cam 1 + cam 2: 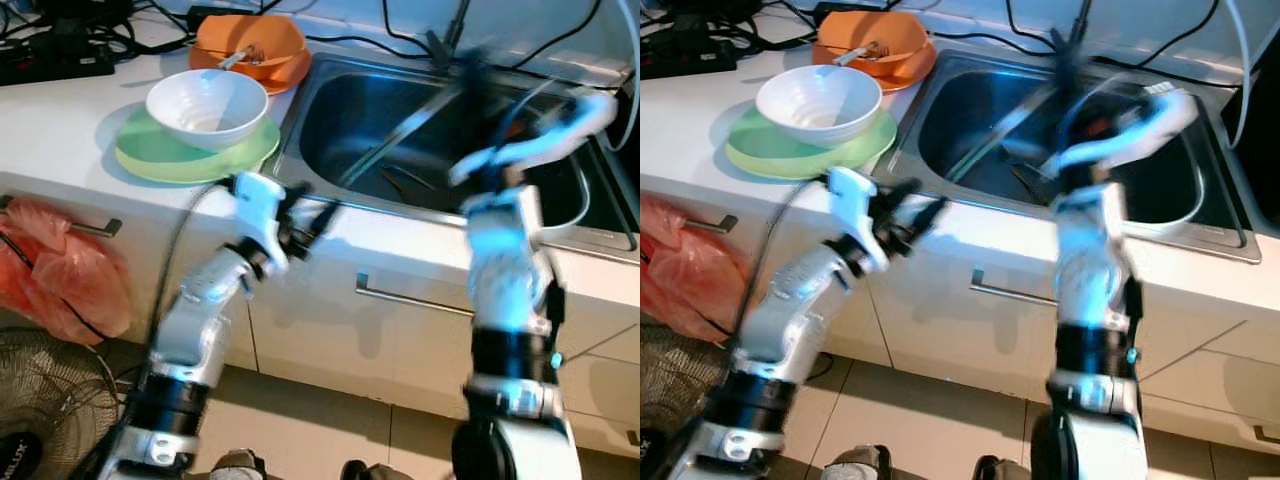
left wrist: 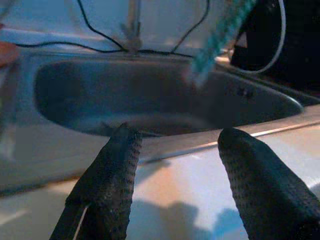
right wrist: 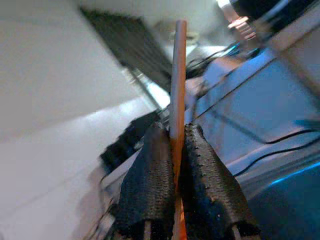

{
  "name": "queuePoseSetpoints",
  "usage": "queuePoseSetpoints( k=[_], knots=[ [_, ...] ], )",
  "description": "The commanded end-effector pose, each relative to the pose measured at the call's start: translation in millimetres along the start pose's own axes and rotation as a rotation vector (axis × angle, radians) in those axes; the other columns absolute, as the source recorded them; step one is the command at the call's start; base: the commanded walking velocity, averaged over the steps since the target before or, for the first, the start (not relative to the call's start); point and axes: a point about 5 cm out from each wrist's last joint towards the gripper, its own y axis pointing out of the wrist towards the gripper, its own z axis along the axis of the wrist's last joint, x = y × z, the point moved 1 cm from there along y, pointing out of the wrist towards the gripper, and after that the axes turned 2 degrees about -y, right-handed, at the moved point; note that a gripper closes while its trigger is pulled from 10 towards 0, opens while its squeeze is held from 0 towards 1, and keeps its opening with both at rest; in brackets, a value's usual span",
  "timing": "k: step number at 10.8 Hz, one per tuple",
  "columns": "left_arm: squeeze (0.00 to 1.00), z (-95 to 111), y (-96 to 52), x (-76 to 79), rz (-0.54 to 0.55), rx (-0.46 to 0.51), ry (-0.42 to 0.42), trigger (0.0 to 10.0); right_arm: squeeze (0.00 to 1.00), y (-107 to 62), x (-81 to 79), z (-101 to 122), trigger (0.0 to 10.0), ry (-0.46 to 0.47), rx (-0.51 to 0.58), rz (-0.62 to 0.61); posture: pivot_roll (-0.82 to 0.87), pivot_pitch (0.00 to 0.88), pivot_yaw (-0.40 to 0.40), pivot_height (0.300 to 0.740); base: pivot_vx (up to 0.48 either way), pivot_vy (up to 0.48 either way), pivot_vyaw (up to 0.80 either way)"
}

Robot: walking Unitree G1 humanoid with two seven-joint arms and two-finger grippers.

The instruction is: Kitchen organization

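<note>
right tool (image 3: 174,150) pinching a brush (image 3: 177,75), two bowls

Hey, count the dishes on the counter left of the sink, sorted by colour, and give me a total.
White ribbed bowl: 1
Light green round plate: 1, under the white bowl
Orange bowl: 1
Orange plate: 1, under the orange bowl
Total: 4
</note>
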Motion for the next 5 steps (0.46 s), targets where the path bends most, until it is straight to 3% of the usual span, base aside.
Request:
queuePoseSetpoints(
  k=[1, 2, 3, 5],
  knots=[
    [0.00, -0.1, -0.5, 4.8, -0.021, -0.012, 0.000, 10.0, 0.00, 2.4, 4.5, 9.5, 10.0, 0.014, 0.042, -0.037, 0.21, 0.109, -0.057, 0.740, 0.000, 0.000, 0.00],
    [0.00, -0.6, -0.3, 5.1, -0.022, -0.017, -0.003, 10.0, 0.00, 3.2, 4.7, 11.7, 10.0, 0.015, 0.052, -0.044, 0.21, 0.109, -0.057, 0.740, 0.000, 0.000, 0.00],
    [0.00, -0.5, 1.5, 5.3, -0.016, -0.019, -0.004, 10.0, 0.00, 5.0, 8.7, 14.1, 10.0, -0.045, 0.074, -0.086, 0.21, 0.109, -0.058, 0.740, 0.000, 0.000, 0.00],
    [0.00, -1.6, 3.4, 5.1, 0.007, -0.013, -0.019, 10.0, 0.00, 6.9, 13.5, 11.6, 10.0, -0.236, 0.083, -0.115, 0.22, 0.109, -0.058, 0.740, 0.000, 0.000, 0.00]
  ],
)
